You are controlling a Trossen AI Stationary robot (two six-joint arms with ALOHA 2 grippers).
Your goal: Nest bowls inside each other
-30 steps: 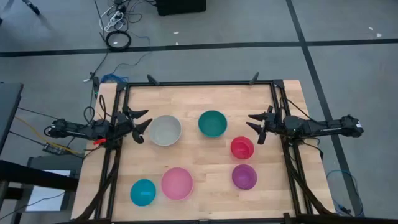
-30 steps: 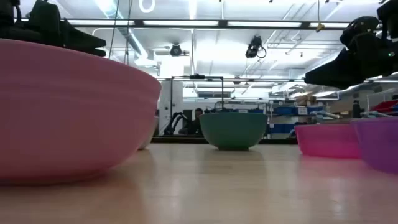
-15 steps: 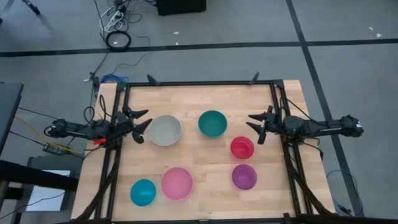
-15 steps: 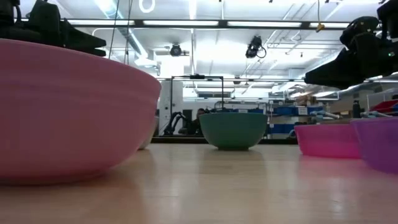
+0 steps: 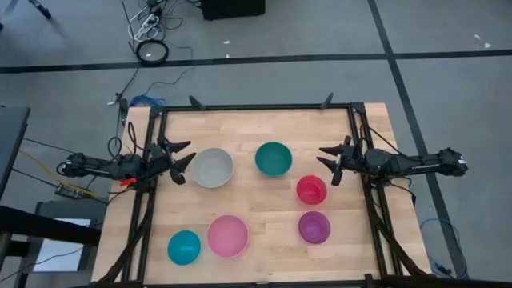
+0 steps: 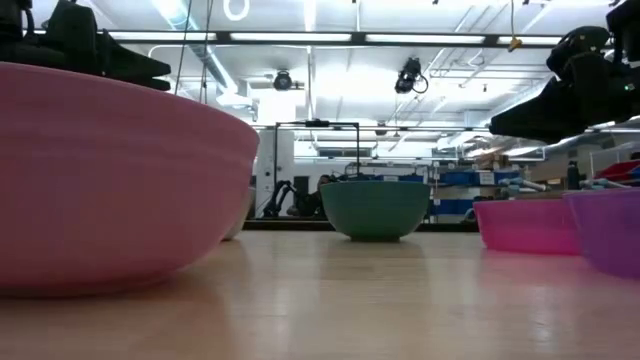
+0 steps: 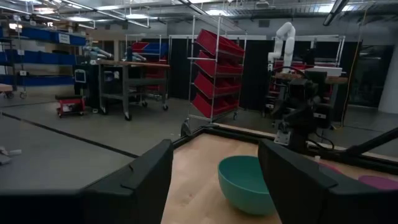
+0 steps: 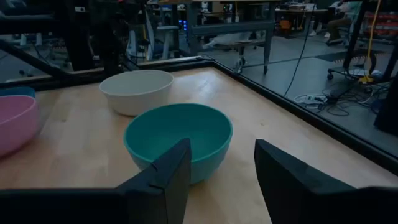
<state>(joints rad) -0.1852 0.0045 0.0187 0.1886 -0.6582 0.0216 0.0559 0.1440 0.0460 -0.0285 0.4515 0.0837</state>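
Six bowls stand apart on their bases on the wooden table: white-grey [image 5: 213,168], teal green [image 5: 274,158], red [image 5: 311,190], purple [image 5: 314,227], pink [image 5: 228,236] and cyan blue [image 5: 184,247]. My left gripper [image 5: 186,158] hovers open at the table's left edge, just left of the white-grey bowl. My right gripper [image 5: 328,161] hovers open at the right edge, right of the teal bowl [image 8: 178,144] and above the red one. Neither touches a bowl.
A black metal frame [image 5: 256,107] borders the table on its far, left and right sides. Bare wood lies along the far edge and in the middle between the bowls. Cables lie on the floor beyond the far left corner.
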